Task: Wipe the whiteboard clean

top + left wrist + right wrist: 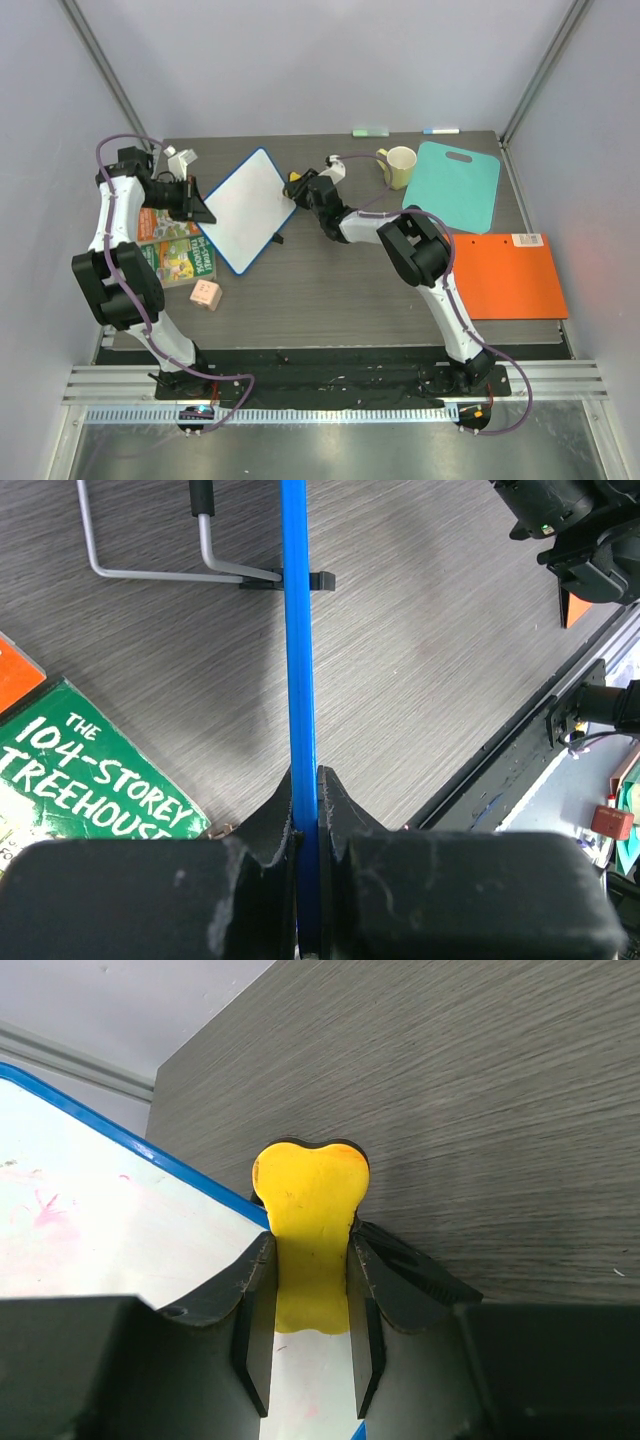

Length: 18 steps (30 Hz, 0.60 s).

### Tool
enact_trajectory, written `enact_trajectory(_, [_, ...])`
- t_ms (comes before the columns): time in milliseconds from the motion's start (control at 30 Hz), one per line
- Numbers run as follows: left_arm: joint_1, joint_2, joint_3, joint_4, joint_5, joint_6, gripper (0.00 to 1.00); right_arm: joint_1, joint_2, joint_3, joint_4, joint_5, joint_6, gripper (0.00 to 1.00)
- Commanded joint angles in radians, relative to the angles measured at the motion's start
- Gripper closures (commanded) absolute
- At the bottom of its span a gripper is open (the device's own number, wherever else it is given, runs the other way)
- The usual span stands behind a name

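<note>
**Grey-walled booth, dark wood-grain counter (330, 290): thin whiteboard (248, 208) pinched by its edge**

Plain walls close in the counter on three sides. The whiteboard sits left of centre and towards the back, turned at an angle, with its wire stand (150, 575) resting on the wood behind it.

The left end effector (200, 205) is closed tight on the blue rim (298, 630) at the board's left edge; its wrist camera sees the board dead edge-on. The right end effector (308, 1250) is clamped on what looks like a yellow eraser (310, 1175), near the board's right corner. Faint pink marks (45, 1210) show on the white face nearby.

I'd judge the board to be light and fairly stiff, a thin panel with a slick face. The rim is the sensible place to hold it, since it is narrow enough for the fingers and leaves the writing surface open. A pinch at one edge is a poor anchor, though. Pressing hard on the far side could swing or bow the panel, or slide it across the counter towards the book (178, 258). Light strokes aimed towards the held edge look safest.
</note>
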Motion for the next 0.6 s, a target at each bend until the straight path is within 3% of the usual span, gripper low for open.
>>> enact_trajectory(0, [-0.026,-0.036,-0.006,-0.044,0.074,0.06,1.0,0.044,0.0,-0.02,-0.062,-0.103,-0.007,0.99])
enact_trajectory(300, [-0.028,-0.067,-0.056,-0.032,0.063,0.08,1.0,0.096,-0.003,0.144,-0.048,-0.172,-0.001,0.99])
enact_trajectory(567, [-0.028,-0.068,-0.083,-0.028,0.049,0.097,1.0,0.166,0.041,0.329,-0.105,-0.135,-0.027,0.99])
